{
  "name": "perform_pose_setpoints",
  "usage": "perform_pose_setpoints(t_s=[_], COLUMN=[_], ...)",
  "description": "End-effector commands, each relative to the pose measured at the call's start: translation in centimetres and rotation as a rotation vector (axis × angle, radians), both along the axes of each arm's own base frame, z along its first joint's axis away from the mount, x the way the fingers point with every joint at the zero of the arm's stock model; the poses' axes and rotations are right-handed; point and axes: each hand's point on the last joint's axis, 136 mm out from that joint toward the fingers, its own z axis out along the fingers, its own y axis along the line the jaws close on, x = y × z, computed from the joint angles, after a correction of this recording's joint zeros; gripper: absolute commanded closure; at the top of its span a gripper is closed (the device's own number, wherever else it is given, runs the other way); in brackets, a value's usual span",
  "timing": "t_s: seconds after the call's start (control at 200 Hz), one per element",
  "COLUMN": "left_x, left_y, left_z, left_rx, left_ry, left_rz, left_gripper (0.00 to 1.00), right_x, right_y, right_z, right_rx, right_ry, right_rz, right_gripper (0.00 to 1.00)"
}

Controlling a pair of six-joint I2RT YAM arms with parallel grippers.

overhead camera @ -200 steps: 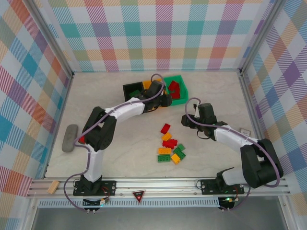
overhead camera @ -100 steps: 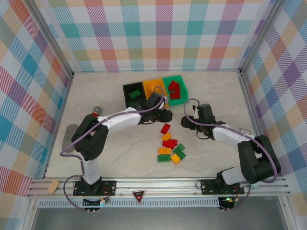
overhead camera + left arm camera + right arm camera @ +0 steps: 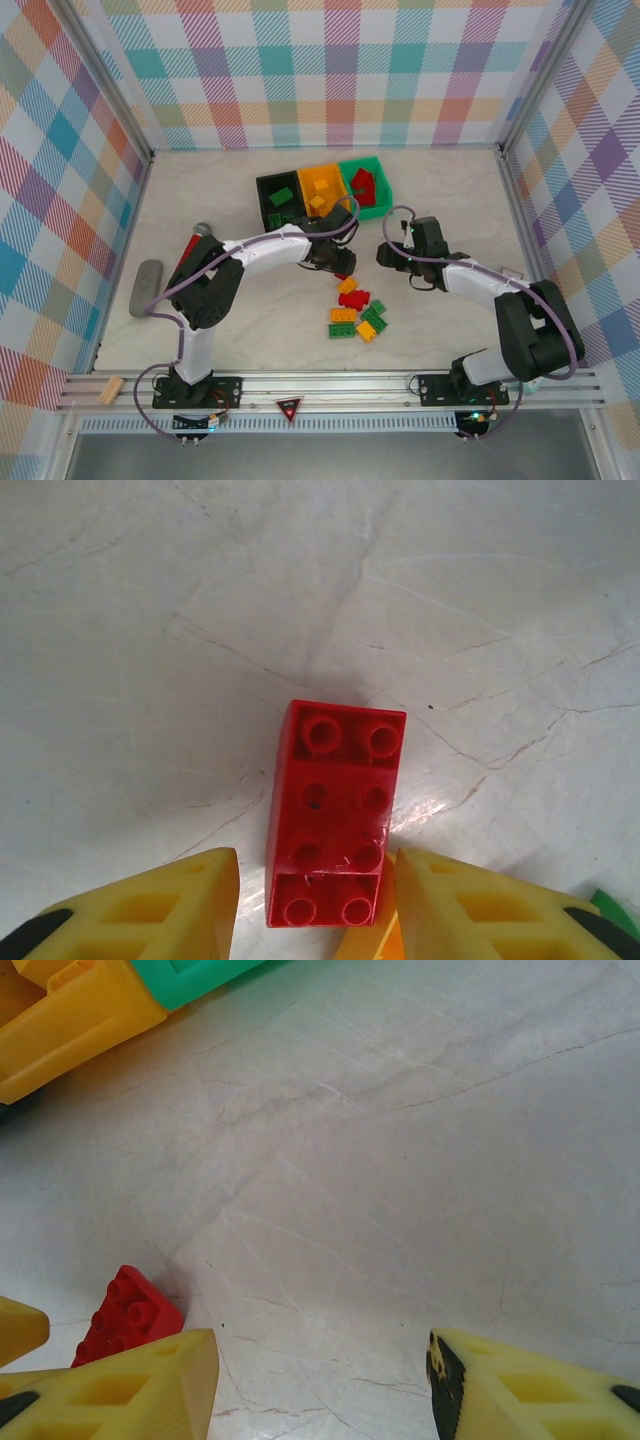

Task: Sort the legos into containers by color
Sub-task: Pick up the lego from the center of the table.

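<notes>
Left arm is stretching out long and low, forearm running across the desk toward the near side of the row of bins, wrist tipping down. The left tool is hanging just off the bins' near edge, straight over a red brick that's lying flat on the desk, studs up. Its yellow fingers are sitting either side of the brick, spread and not squeezing it, so it's released and nothing is getting lifted. Right arm is folding in from the other side. The right tool is hovering near the bins' green end, fingers spread wide with bare desk between them.

Versus a second ago: the left tool was up over the bins then, and half a second ago it was just off their near edge. Now it's sitting further out on that near side, over the brick. The orange bin is mostly showing again. Right arm is barely shifting.

Room-wise, the rest of the bricks are lying in a loose bunch on the near side of the bins, just past the red one. A narrow strip of bare desk is separating the two tools. Behind the bins the desk is running bare out to the plaid walls, and a grey oval thing is lying well off to the bins' left.
</notes>
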Motion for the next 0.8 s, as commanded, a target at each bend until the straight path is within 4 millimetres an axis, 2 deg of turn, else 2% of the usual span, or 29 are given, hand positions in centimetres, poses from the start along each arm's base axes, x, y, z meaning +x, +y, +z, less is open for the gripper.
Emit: perform_pose_setpoints(t_s=[0.0, 0.295, 0.615, 0.795], left_x=[-0.6, -1.1, -1.7, -1.4], left_y=[0.3, -0.3, -1.5, -1.0], left_z=[-0.2, -0.5, -1.0, -1.4], left_rx=[0.061, 0.084, 0.123, 0.169], left_ry=[0.012, 0.055, 0.073, 0.068], left_rz=[-0.031, -0.072, -0.126, -0.118], left_gripper=[0.54, 0.52, 0.45, 0.43], right_x=[0.8, 0.8, 0.7, 0.7], right_y=[0.6, 0.7, 0.8, 0.7], right_z=[1.2, 1.2, 1.1, 1.2], right_rx=[0.027, 0.034, 0.038, 0.038], right_ry=[-0.026, -0.025, -0.021, -0.022], right_rz=[0.009, 0.012, 0.014, 0.012], right_gripper=[0.42, 0.41, 0.41, 0.41])
